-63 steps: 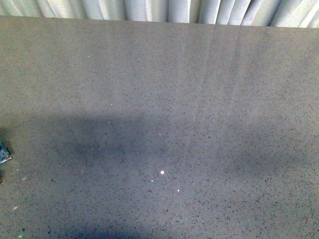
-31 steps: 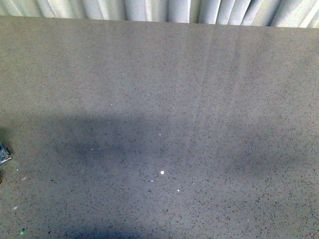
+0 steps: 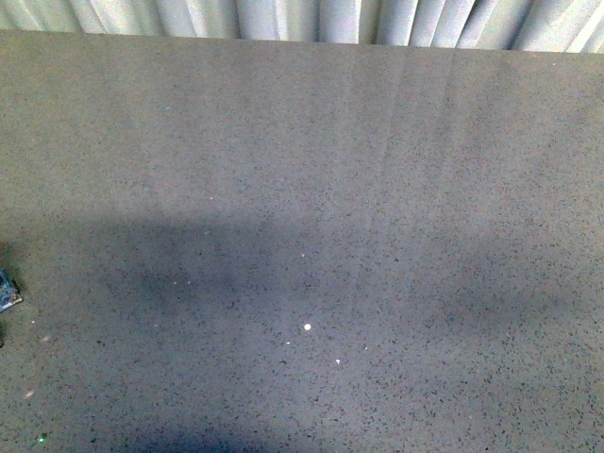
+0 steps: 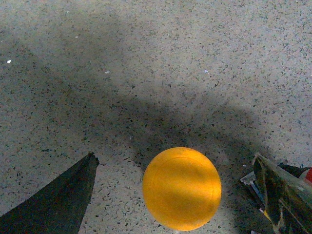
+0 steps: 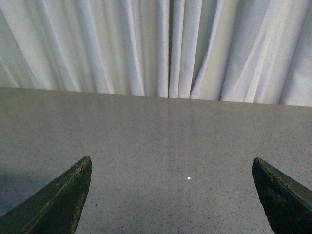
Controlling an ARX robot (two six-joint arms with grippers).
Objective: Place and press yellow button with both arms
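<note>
L gripper (image 4: 174,157) is pointing at a slant down at the table (image 4: 161,58), w/ its wrist cam looking onto the top of the yellow button (image 4: 181,188). Jaws are standing apart: one dark finger (image 4: 58,200) is showing lower left of the frame, the other lower right. Bare tabletop is showing btwn each finger and the orange cap, so they aren't clamping it. Button is sitting lower centre of that frame, in shadow, btwn the two fingers; its base is hiding under the cap.

R gripper (image 5: 171,159) is pointing roughly level across the table twd the white curtain (image 5: 161,48). Its jaws are spreading wide, at the lower left and lower right corners. A white speck (image 5: 188,178) is lying on the tabletop ahead of it.

In the front view a small grey-teal bit (image 3: 8,291) is poking in at the left edge; can't tell what it is. Vs 1 s ago it's sitting in the same spot. Shadow bands and specks are looking the same.
</note>
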